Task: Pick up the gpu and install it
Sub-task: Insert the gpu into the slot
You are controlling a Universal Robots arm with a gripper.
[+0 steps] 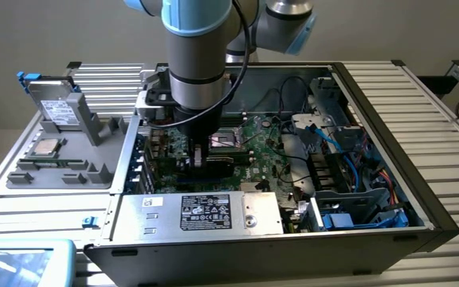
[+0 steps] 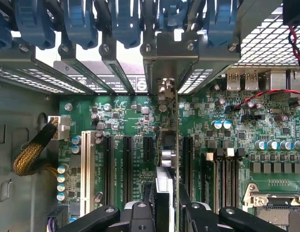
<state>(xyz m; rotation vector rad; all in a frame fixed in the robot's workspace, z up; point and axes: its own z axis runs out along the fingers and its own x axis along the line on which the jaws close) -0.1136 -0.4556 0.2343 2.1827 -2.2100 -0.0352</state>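
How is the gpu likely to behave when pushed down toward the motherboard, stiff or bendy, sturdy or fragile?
Probably stiff: the gpu stands edge-on and straight in the gripper. Likely fragile, since small components line it. Being thin and upright above the motherboard, it might tip sideways under an off-centre push.

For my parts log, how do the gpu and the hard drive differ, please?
The gpu stands on edge inside the case, gripped by the end effector; the hard drive leans in the grey holder outside, untouched. The hard drive shows a white label; the gpu only its thin edge. Both are flat.
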